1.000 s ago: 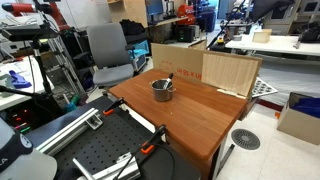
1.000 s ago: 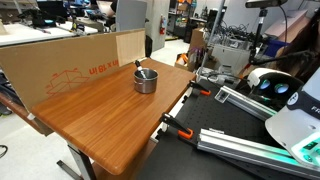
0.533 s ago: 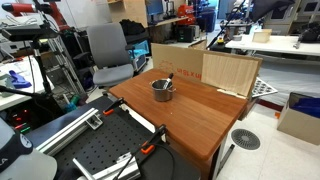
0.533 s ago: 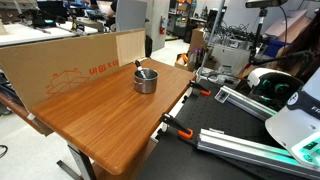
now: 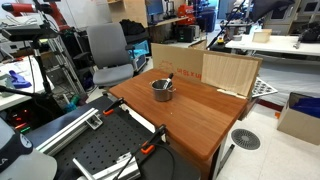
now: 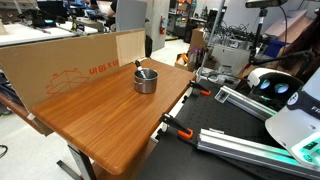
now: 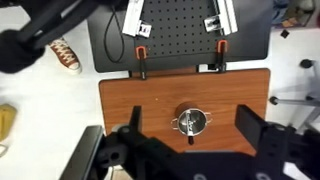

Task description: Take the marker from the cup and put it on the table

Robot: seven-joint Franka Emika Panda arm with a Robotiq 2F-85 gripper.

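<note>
The shiny grey metal cup (image 5: 163,90) stands on the reddish-brown wood table (image 5: 195,125) near its middle; both also show in an exterior view, the cup (image 6: 146,81) on the table (image 6: 100,115). The marker (image 5: 168,79) leans inside the cup with its dark end above the rim (image 6: 140,67). In the wrist view my gripper (image 7: 190,112) is open and empty, high above the table (image 7: 140,100). Its two dark fingers frame the cup (image 7: 191,121), and the marker (image 7: 191,128) lies across the cup's mouth. The gripper is out of view in both exterior views.
Cardboard sheets (image 5: 230,70) (image 6: 70,62) stand along the table's back edge. A black perforated plate (image 5: 100,155) (image 7: 180,30) adjoins the table, with orange-tipped clamps (image 7: 140,58) (image 7: 221,58) at the joint. A grey office chair (image 5: 108,55) stands behind.
</note>
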